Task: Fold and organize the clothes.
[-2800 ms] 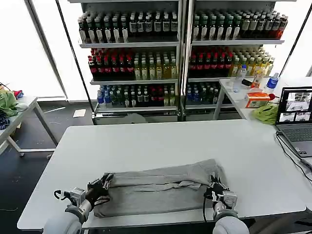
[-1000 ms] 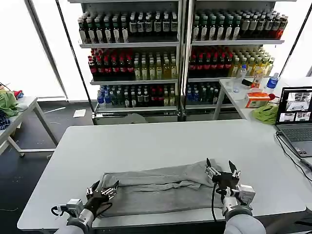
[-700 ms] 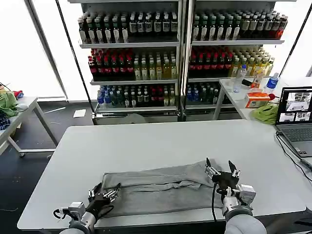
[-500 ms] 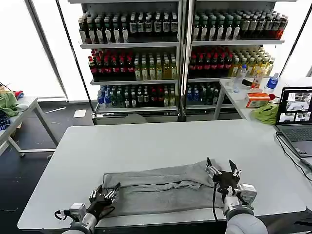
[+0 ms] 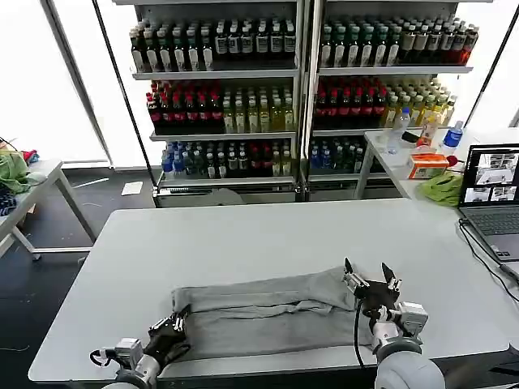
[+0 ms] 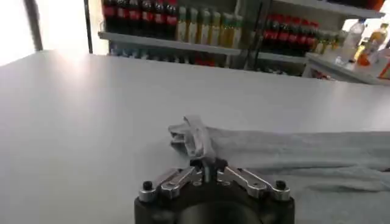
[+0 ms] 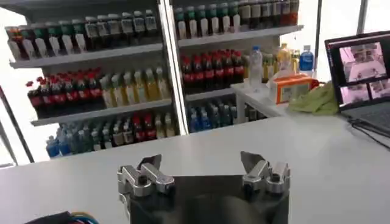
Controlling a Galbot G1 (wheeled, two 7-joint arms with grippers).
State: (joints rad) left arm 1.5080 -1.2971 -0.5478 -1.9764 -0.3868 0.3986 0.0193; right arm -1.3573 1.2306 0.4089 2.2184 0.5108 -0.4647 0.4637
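Observation:
A grey T-shirt (image 5: 268,312) lies folded into a long strip near the front edge of the white table (image 5: 243,235). My left gripper (image 5: 177,323) is low at the strip's left end, shut on the cloth there. In the left wrist view the gripper (image 6: 207,165) has its jaws closed at the fabric's edge, and the T-shirt (image 6: 292,152) stretches away from it with a bunched end. My right gripper (image 5: 370,274) hovers well above the table by the strip's right end, open and holding nothing. In the right wrist view this gripper (image 7: 201,161) has its fingers spread wide.
A laptop (image 5: 492,190) and its cable (image 5: 486,251) sit at the table's right edge. A lime-green cloth (image 5: 443,188) lies on the side table behind it. Shelves of bottles (image 5: 300,81) stand at the back. A small table with clothes (image 5: 16,174) stands at the left.
Both grippers were already open. The right one rose and stayed open. The left one slid toward the cloth's left end and has just shut on it.

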